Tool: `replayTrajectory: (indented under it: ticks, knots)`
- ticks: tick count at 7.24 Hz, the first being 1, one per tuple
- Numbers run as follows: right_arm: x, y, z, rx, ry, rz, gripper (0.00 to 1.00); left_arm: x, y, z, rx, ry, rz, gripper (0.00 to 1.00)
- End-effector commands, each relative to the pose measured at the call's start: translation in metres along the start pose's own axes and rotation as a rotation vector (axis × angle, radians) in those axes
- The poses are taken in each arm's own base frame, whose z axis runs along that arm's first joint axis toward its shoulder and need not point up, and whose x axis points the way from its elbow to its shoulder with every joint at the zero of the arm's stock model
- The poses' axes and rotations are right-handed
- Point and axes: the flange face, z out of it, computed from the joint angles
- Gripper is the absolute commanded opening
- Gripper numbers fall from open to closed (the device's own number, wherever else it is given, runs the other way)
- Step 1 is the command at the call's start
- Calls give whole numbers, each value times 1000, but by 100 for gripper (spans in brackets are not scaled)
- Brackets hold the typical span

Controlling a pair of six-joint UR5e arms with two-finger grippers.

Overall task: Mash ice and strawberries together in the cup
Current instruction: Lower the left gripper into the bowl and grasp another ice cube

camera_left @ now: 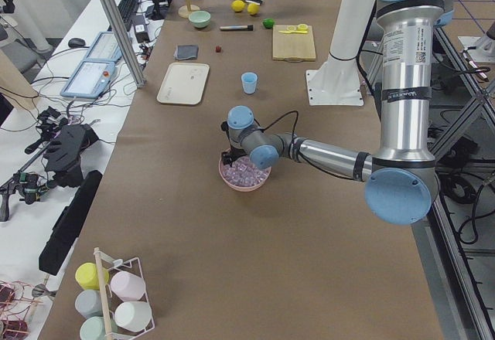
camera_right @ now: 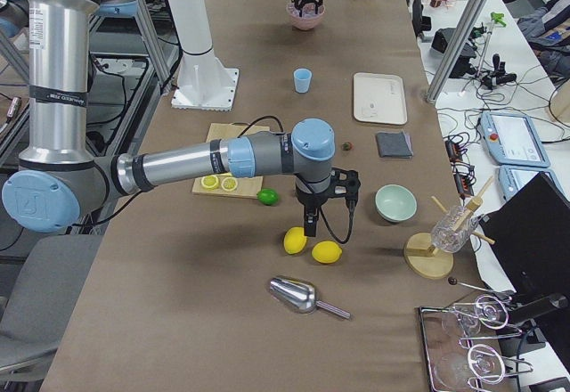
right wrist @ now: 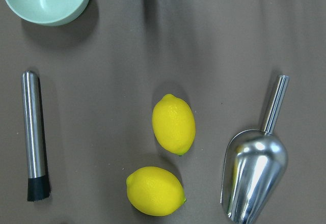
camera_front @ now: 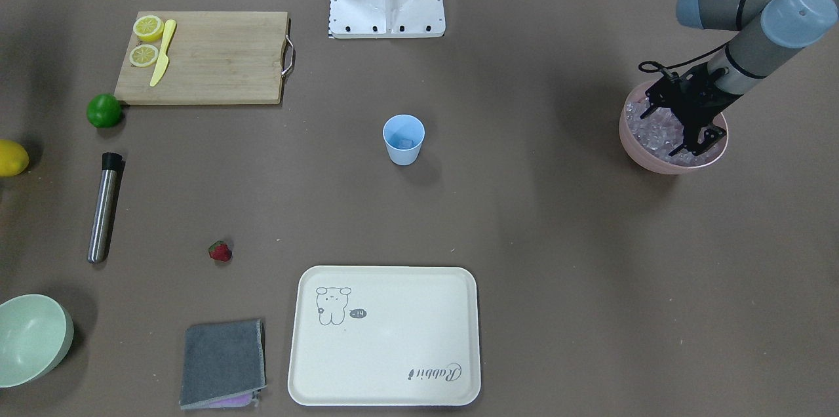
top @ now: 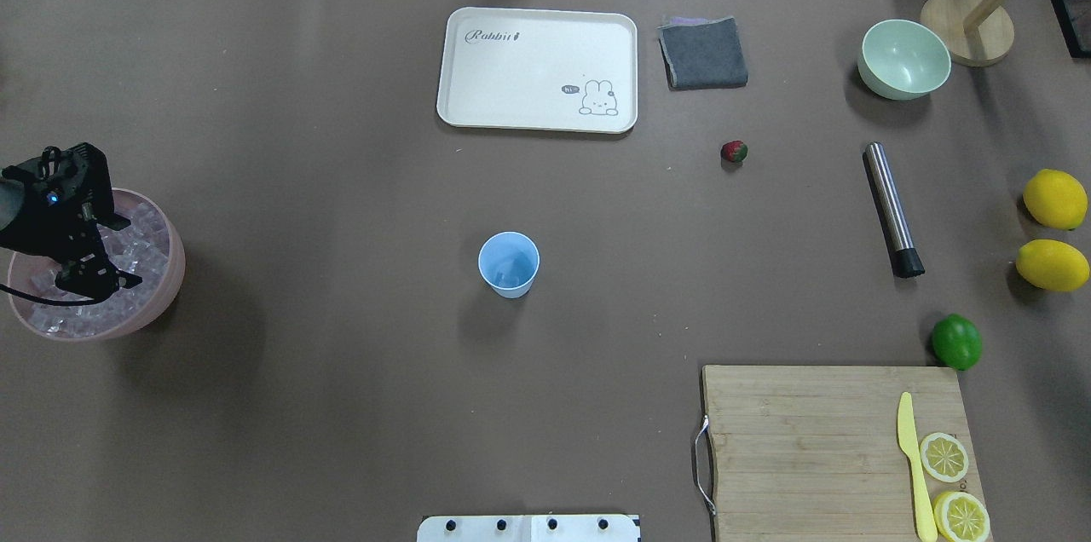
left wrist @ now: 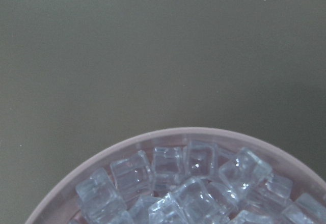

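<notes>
1. Left side. The left gripper (camera_front: 696, 143) sits down in the pink bowl (top: 166, 295) with its tips among the ice (left wrist: 193, 193). Its fingers stand apart. Whether a cube lies between them cannot be told.

2. Centre. The cup (top: 509, 265) stands upright on the bare table, well apart from the bowl and to the robot's right of the left gripper. One cube (camera_front: 405, 142) lies at its bottom. The carry from bowl to cup would run sideways along the table, and the left arm is judged the nearer one for it.

3. Right side. The strawberry (top: 734, 152) lies on the table right of the cup and farther from the robot, so it is nearer the right arm. The steel masher (top: 891, 205) lies flat further right. Its long axis points away from the robot, with the black end toward the robot.

4. Far right. The right gripper (camera_right: 311, 223) hangs above two lemons (right wrist: 173, 123). It shows only in the side view, and it is wide open.
</notes>
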Motion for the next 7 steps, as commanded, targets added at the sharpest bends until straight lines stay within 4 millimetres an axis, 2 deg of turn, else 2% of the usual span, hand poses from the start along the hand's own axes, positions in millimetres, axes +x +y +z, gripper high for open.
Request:
replayTrajectory:
  ticks: [1, 4, 7]
  knots:
    - [0, 0, 0, 3, -1, -3, 100, 1, 3, 1, -6, 1, -5, 0]
    - [-3, -1, -2, 8, -3, -7, 100, 0, 4, -5, 6, 25, -15, 0]
    - [-6, -2, -4, 8, -22, -10, 100, -23, 3, -36, 47, 55, -72, 0]
